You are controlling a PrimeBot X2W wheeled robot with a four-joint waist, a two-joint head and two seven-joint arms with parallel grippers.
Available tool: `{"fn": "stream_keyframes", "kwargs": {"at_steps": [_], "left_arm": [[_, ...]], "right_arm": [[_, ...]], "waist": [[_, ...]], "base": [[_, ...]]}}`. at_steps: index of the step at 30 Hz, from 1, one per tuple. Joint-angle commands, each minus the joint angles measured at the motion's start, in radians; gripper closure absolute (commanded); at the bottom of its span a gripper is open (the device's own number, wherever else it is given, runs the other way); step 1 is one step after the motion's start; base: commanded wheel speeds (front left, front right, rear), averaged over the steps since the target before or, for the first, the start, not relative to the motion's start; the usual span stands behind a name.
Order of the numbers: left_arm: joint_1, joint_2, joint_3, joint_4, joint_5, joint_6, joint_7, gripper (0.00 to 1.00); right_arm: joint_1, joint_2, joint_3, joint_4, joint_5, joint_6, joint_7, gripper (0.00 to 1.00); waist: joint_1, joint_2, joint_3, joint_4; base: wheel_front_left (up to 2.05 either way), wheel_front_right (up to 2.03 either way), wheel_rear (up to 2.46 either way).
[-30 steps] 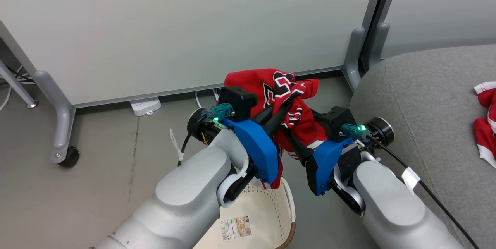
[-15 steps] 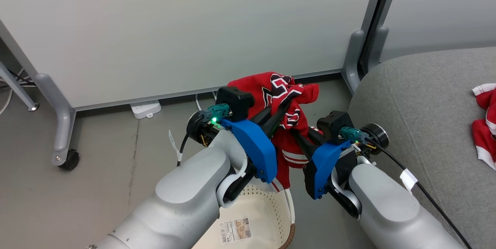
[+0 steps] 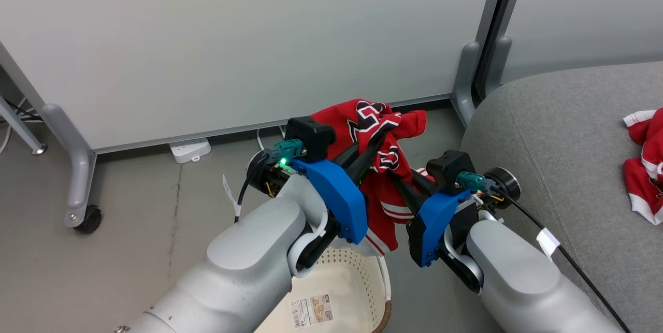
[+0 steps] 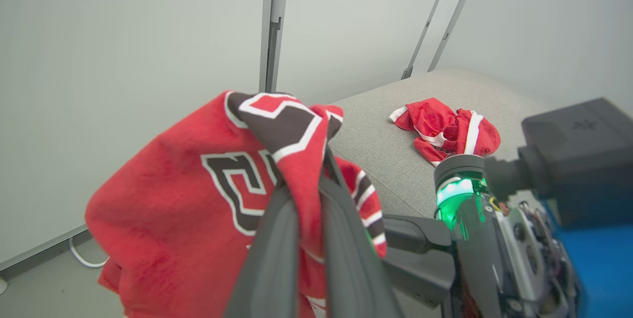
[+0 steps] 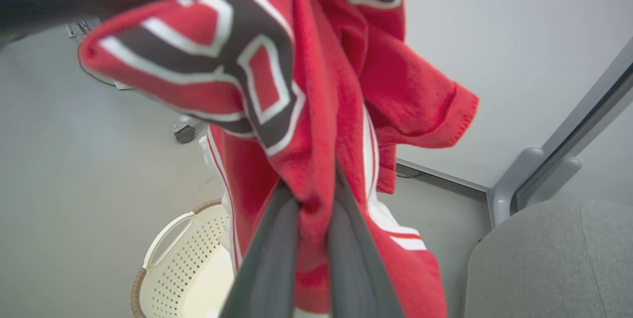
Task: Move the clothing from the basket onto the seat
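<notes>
A red jersey with black-and-white lettering hangs in the air above the cream basket. My left gripper is shut on its upper fold, and my right gripper is shut on cloth lower down. In the left wrist view the jersey drapes over my left gripper. The right wrist view has the jersey pinched in my right gripper, with the basket below. A second red garment with white trim lies on the grey sofa, also seen as a garment on the sofa.
A grey partition wall stands behind, its wheeled foot at the left. A white power strip lies on the floor by the wall. Partition posts stand beside the sofa's corner.
The left gripper has stayed shut and the right one has closed on the jersey, which now hangs a little higher above the basket. The head camera has turned slightly, shifting the scene leftward.
</notes>
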Motion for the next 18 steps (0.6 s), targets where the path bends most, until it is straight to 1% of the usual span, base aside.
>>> {"fn": "stream_keyframes", "kwargs": {"at_steps": [1, 12, 13, 14, 18], "left_arm": [[-0.018, 0.003, 0.001, 0.0, -0.004, 0.002, -0.007, 1.0], [-0.025, 0.003, -0.022, 0.013, -0.021, 0.003, -0.018, 1.0], [-0.025, 0.003, -0.023, 0.015, -0.023, 0.004, -0.02, 0.94], [-0.024, 0.003, -0.023, 0.02, -0.019, 0.01, -0.031, 0.0], [0.015, 0.011, -0.01, 0.033, -0.017, 0.02, -0.065, 0.0]], "right_arm": [[-0.013, 0.003, 0.003, 0.004, 0.002, -0.001, -0.007, 1.0], [-0.019, 0.006, 0.022, 0.036, 0.027, -0.001, -0.03, 1.0], [-0.02, 0.005, 0.023, 0.038, 0.03, -0.001, -0.033, 1.0], [-0.023, 0.004, 0.024, 0.041, 0.032, -0.001, -0.041, 1.0], [-0.026, 0.007, 0.016, 0.039, 0.038, -0.001, -0.056, 1.0]], "waist": [[0.0, -0.0001, 0.0, 0.0], [0.0, -0.0001, -0.011, 0.007], [0.0, -0.0001, -0.012, 0.007], [0.0, -0.0001, -0.015, 0.009], [0.0, -0.0001, -0.019, 0.009]], "base": [[0.0, 0.0, 0.0], [0.0, 0.0, 0.0], [0.0, 0.0, 0.0], [0.0, 0.0, 0.0], [0.0, 0.0, 0.0]]}}
